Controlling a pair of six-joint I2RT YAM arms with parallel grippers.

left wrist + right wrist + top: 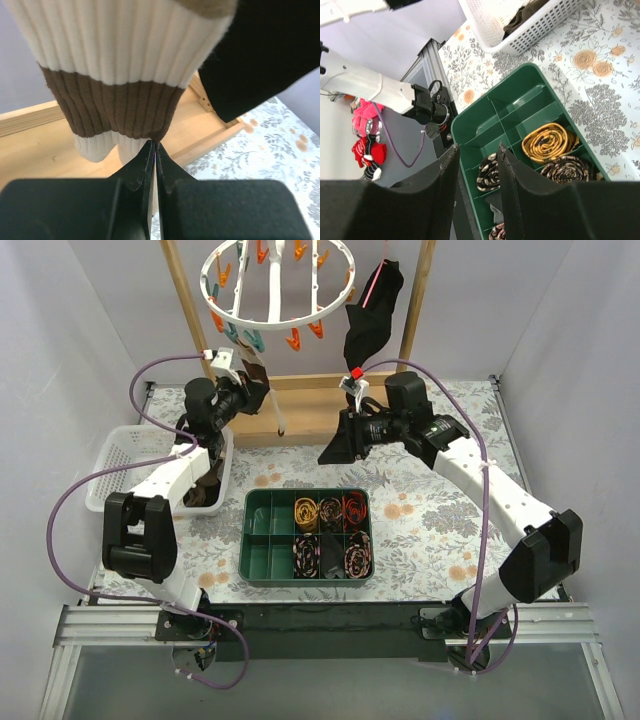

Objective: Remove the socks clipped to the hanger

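The white ring hanger (276, 282) with orange and teal pegs hangs at the top centre. A cream sock with brown bands (120, 65) hangs right in front of my left gripper (154, 144). The jaws are pressed together at the lower edge of the sock's brown band. In the top view the left gripper (255, 382) sits just under the ring's left side. A black fabric piece (260, 55) hangs to the sock's right. My right gripper (477, 147) is open and empty. It hovers right of centre (337, 443), below the ring.
A black garment with a pink strip (375, 308) hangs by the right wooden post (415, 300). A white basket (122, 452) with dark socks stands at left. A green divided tray (262, 540) holds rolled patterned bundles (547, 142). A wooden base beam (300, 415) runs under the hanger.
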